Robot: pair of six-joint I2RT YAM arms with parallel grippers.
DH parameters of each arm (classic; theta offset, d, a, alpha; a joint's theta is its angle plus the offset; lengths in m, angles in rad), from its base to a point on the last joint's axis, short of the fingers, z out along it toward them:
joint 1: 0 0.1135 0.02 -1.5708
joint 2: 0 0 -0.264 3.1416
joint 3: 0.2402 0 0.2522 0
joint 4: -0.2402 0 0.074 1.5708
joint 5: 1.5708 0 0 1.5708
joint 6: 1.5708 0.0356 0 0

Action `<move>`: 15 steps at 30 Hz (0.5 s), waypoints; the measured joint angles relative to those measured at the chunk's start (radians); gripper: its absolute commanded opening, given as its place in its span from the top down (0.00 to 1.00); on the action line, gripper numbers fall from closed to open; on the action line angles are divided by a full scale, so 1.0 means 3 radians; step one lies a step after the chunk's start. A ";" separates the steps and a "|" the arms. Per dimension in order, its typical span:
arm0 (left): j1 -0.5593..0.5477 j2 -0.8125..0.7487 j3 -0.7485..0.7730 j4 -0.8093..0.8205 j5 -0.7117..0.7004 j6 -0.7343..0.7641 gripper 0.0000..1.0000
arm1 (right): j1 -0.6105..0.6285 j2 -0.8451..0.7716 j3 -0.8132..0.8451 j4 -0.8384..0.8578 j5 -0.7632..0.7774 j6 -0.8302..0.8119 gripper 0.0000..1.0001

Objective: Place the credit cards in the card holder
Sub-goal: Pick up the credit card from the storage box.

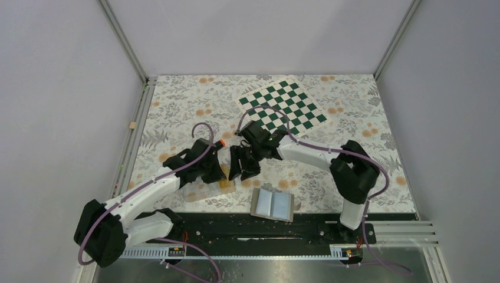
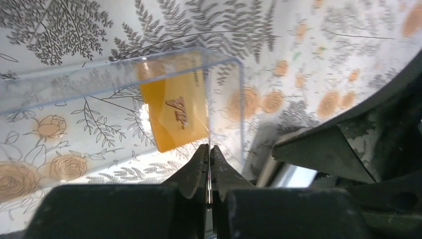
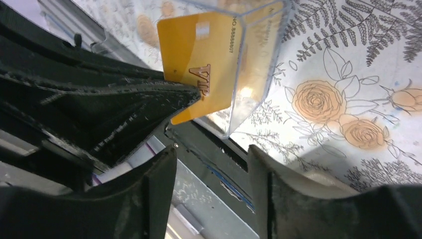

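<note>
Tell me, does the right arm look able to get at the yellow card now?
Probably yes: the open right gripper sits close to the card by the clear tray. The shut left gripper crosses the card's side, leaving only part free.

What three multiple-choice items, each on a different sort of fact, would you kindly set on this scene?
1. Where does the card holder lie?
A) at the far left corner
B) at the near edge of the table
C) at the far right corner

2. What colours are the squares of the chessboard?
A) green and white
B) red and black
C) blue and yellow

3. How is the right gripper?
A) shut
B) open
C) hidden from every view

Answers:
1. B, the top view shows it lying open close to the front rail.
2. A, the top view shows that pattern.
3. B, the right wrist view shows a wide gap between its fingers.
</note>
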 measured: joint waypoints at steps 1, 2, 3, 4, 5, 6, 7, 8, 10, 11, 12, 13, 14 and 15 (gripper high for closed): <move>0.0000 -0.0085 0.0061 -0.0081 -0.0009 0.0037 1.00 | 0.0000 -0.0095 -0.0023 -0.0001 0.0032 -0.0008 0.28; 0.0000 -0.0175 0.0142 -0.0175 -0.0018 0.0079 1.00 | 0.0000 -0.0188 -0.0042 0.0000 0.0058 -0.0008 0.25; 0.0000 -0.0249 0.0207 -0.0237 -0.0025 0.0106 1.00 | 0.0000 -0.0282 -0.0060 0.0000 0.0080 -0.0009 0.22; 0.0000 -0.0329 0.0281 -0.0291 -0.0039 0.0140 1.00 | 0.0000 -0.0384 -0.0081 0.0003 0.0106 -0.0019 0.20; -0.0003 -0.0432 0.0374 -0.0364 -0.0067 0.0178 1.00 | 0.0001 -0.0483 -0.0099 0.0003 0.0132 -0.0025 0.18; -0.0005 -0.0525 0.0455 -0.0423 -0.0092 0.0212 1.00 | 0.0001 -0.0556 -0.0114 0.0005 0.0148 -0.0029 0.15; -0.0005 -0.0614 0.0528 -0.0472 -0.0108 0.0240 1.00 | 0.0001 -0.0643 -0.0139 0.0010 0.0165 -0.0034 0.13; -0.0005 -0.0693 0.0581 -0.0505 -0.0116 0.0261 1.00 | 0.0001 -0.0717 -0.0164 0.0010 0.0177 -0.0037 0.11; -0.0005 -0.0858 0.0642 -0.0542 -0.0113 0.0303 1.00 | 0.0000 -0.0876 -0.0252 0.0024 0.0219 -0.0047 0.06; -0.0005 -0.0928 0.0647 -0.0548 -0.0108 0.0315 1.00 | -0.0001 -0.0941 -0.0303 0.0028 0.0229 -0.0053 0.03; -0.0005 -0.0998 0.0646 -0.0556 -0.0084 0.0329 1.00 | -0.0004 -0.1007 -0.0367 0.0037 0.0240 -0.0058 0.01; -0.0005 -0.1086 0.0638 -0.0554 -0.0042 0.0338 1.00 | -0.0011 -0.1085 -0.0449 0.0037 0.0244 -0.0071 0.01; -0.0005 -0.1175 0.0623 -0.0524 0.0004 0.0342 1.00 | -0.0020 -0.1169 -0.0544 0.0041 0.0248 -0.0085 0.00; -0.0005 -0.1269 0.0590 -0.0458 0.0048 0.0341 1.00 | -0.0024 -0.1245 -0.0629 0.0038 0.0249 -0.0093 0.01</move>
